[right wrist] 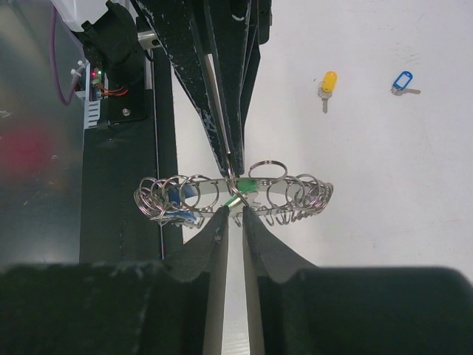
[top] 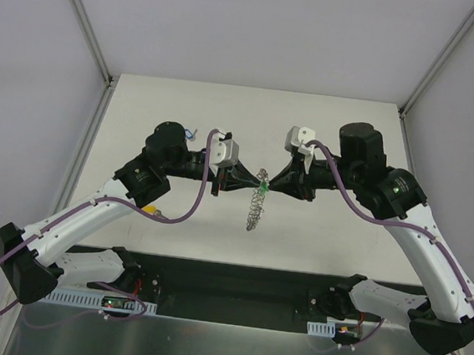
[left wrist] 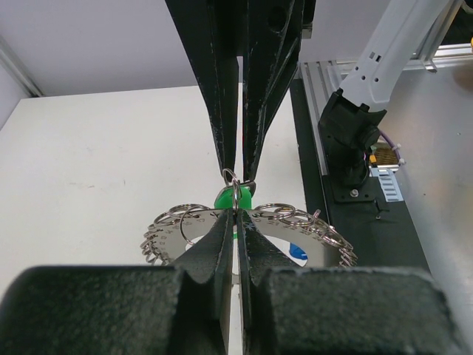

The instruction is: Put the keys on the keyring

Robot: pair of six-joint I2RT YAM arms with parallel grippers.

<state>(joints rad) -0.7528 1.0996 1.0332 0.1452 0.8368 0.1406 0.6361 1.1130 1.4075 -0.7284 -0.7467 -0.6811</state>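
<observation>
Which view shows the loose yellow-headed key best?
The right wrist view: the yellow-headed key lies whole on the table, unobstructed. The top external view shows only a yellow speck of it beside the left arm. The left wrist view does not show it.

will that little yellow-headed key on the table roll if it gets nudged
The small metal key with the yellow plastic head lies flat on the white table, so it would probably slide or spin rather than roll. Being tiny, it is likely very light, and awkward to pinch.
</observation>
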